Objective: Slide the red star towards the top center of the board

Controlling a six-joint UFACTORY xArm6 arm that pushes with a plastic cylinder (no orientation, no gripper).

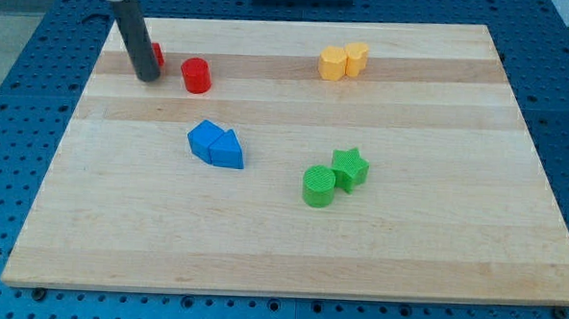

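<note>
Blue perforated panels are framing the pale wooden worktop [291,237], which is filling most of the view. Near the view's top left my tip [148,78] is resting on the wood, and a small red piece [156,54], presumably the red star, is peeking out just behind the rod on its right side; the rod is covering most of it, so I cannot make out its shape. A red cylinder [196,76] is standing just to the view's right of the tip, lying in the way toward the top center. Further along the top, two yellow blocks [343,61] are sitting touching each other. Around the middle, two blue blocks [216,144] are huddling together, their exact shapes hard to read. To their lower right, a green cylinder [318,186] is touching a green star [350,168]. The rod is leaning slightly, its upper end running out of the view's top edge. No claw is showing, only the rod, so I cannot tell anything about a grasp.
</note>
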